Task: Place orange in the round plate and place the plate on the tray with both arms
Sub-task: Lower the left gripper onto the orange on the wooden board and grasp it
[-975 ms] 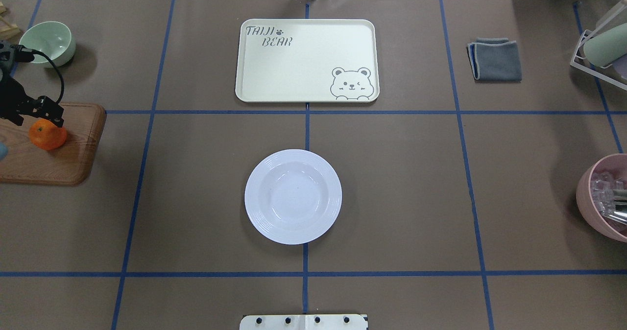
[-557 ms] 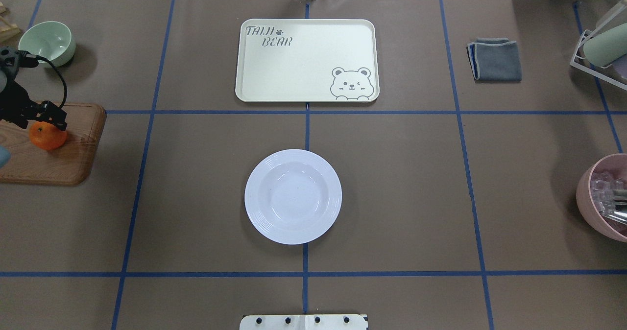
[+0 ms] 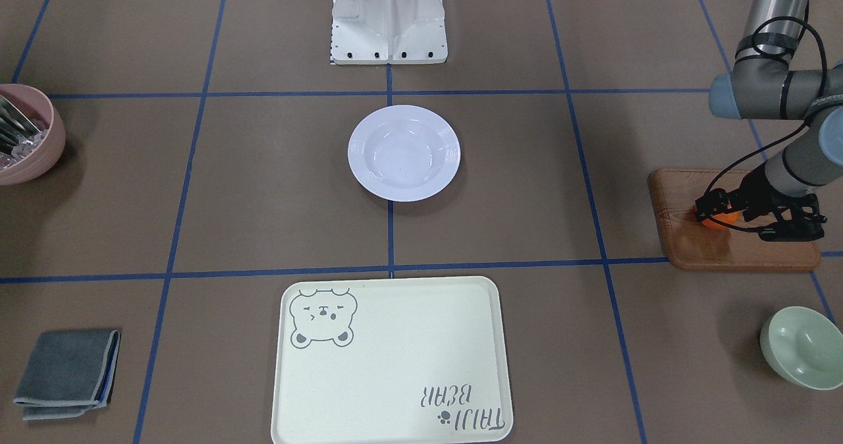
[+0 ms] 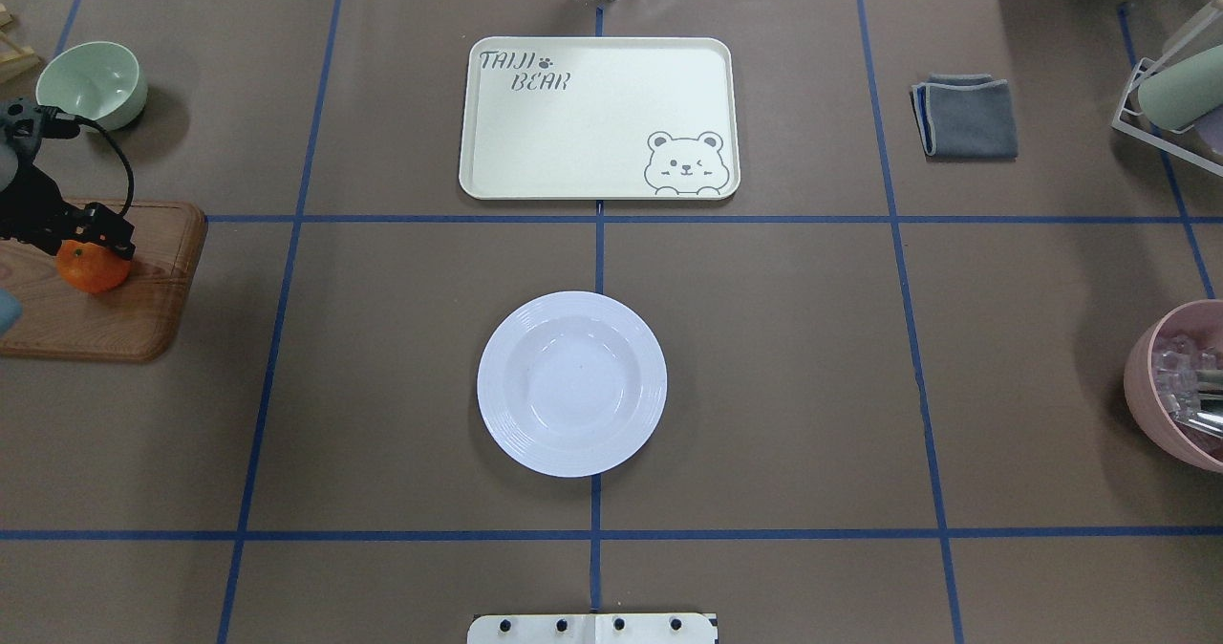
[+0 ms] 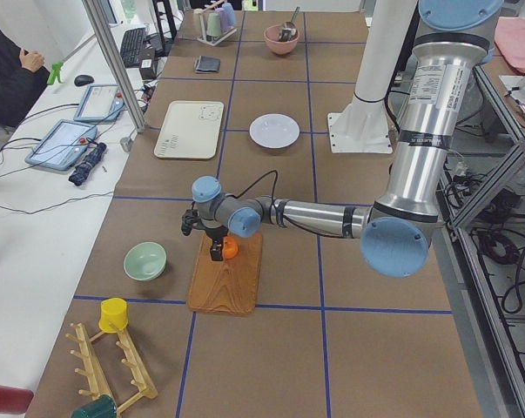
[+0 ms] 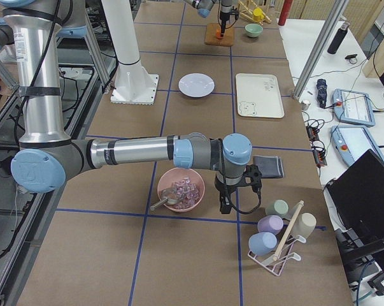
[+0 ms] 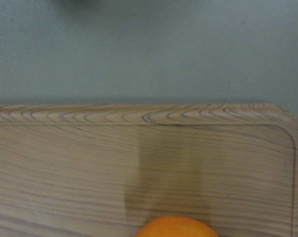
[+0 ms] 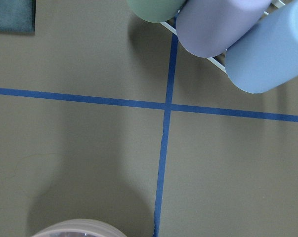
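While orange (image 4: 93, 268) tops board (image 4: 143, 324), plate (image 4: 571, 383) lies apart.

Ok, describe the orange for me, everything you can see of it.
The orange is a small, round, bright-orange fruit with smooth, slightly glossy skin. It rests on the wooden board at the table's left end, apart from the board's edges. The left gripper hangs directly over it and hides its top. Whether the jaws touch it cannot be told.
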You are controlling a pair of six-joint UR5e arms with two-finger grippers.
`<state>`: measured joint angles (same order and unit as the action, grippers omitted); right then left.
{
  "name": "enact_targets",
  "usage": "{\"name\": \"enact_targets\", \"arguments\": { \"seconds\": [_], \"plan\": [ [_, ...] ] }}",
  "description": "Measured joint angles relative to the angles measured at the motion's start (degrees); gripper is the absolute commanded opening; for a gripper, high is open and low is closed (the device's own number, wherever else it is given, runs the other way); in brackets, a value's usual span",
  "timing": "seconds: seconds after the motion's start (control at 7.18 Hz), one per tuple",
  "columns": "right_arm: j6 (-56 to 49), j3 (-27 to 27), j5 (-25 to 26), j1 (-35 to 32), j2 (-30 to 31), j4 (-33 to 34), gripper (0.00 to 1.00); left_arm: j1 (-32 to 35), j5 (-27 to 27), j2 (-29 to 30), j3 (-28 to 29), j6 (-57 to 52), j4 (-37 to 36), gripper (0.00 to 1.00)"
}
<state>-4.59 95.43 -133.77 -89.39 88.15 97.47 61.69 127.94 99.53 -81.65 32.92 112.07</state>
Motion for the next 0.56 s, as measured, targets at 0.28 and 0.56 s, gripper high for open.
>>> {"name": "enact_targets", "arguments": {
  "seconds": [0.28,0.56],
  "plan": [
    [-0.1,0.0,0.0,0.0,0.0,0.0,1.00,-0.1,0.1,-0.3,-0.3,0.0,-0.1,0.98],
    [-0.1,0.0,0.0,0.0,0.0,0.0,1.00,-0.2,0.3,-0.4,-0.4,0.0,-0.3,0.95]
  ]
}}
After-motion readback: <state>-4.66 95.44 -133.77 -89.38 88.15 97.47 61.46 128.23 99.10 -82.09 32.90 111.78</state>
